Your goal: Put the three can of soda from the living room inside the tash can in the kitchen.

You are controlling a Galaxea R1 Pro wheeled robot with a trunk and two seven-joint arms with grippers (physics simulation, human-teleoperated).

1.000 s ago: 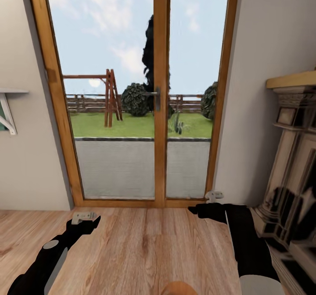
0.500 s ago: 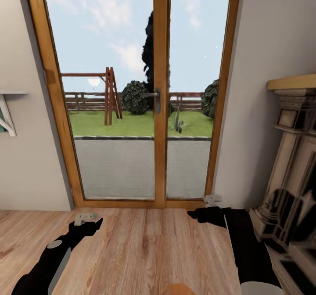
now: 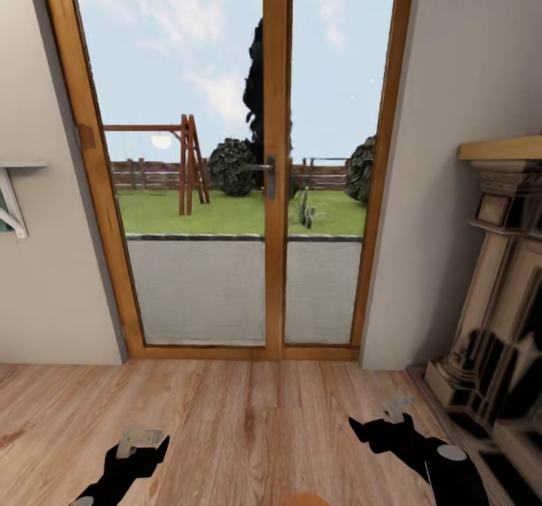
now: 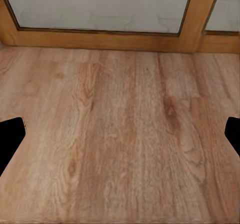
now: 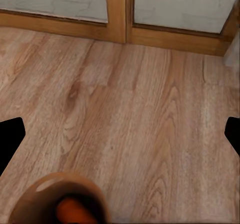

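Note:
A round brown-lined tash can [image 5: 37, 194] stands on the wood-plank floor in the right wrist view, cut off by the picture's edge. An orange can of soda [image 5: 70, 211] lies inside it. A rounded orange-brown sliver [image 3: 305, 498] shows at the bottom edge of the head view between my arms; I cannot tell what it is. My left gripper [image 3: 141, 441] hangs low over bare floor, its dark fingertips [image 4: 10, 134] spread wide and open. My right gripper [image 3: 397, 409] is also low and open, beside the bin and apart from it.
I face wood-framed glass doors [image 3: 275, 167] in the living room, with a garden beyond. A pale fireplace surround [image 3: 500, 295] with a wooden mantel stands at the right. A white shelf bracket [image 3: 11, 205] juts from the left wall. Plank floor [image 3: 248, 416] lies ahead.
Both arms have dropped and drawn back toward the bottom of the head view, the right one most. The view itself has shifted only slightly.

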